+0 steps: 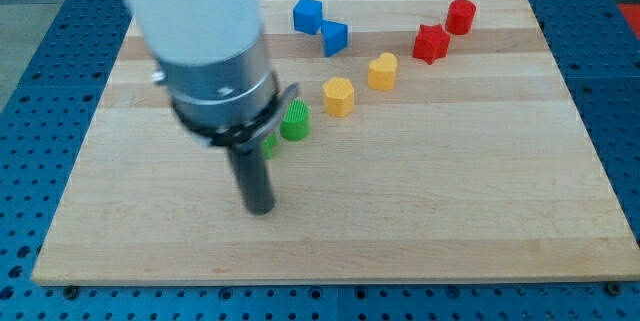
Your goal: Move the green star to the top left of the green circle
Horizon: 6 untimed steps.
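The rod's lower end, my tip, sits on the wooden board toward the view's bottom left; it is a bare rod, holding nothing and touching no block that I can see. Just above it, a sliver of green shows beside the rod, mostly hidden behind the arm's bulky end; that is probably the green star, though its shape cannot be made out. The green circle stands just to the view's right of it and a little higher, seemingly touching or nearly so. Further off lie a yellow block, a yellow heart-like block, two blue blocks, a red star and a red cylinder.

I judge the push is under way but not finished: the star lies below-left of the circle. Next the tip should get under the star and drive it toward the view's top, without nudging the circle.
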### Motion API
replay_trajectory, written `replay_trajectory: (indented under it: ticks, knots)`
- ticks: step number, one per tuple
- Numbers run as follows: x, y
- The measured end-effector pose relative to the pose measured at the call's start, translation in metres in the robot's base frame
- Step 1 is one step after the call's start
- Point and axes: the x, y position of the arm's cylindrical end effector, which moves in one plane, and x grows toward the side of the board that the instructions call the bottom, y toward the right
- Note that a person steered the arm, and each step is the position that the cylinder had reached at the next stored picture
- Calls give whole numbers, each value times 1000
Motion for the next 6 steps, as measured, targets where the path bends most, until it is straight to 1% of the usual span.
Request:
replay_trajectory:
  ticks: [1,2,3,4,5,6]
  knots:
    - [-25,4]
    - [-45,-12]
    - [-73,-16]
    - [-95,-35]
    - [-97,-43]
    - [-77,-83]
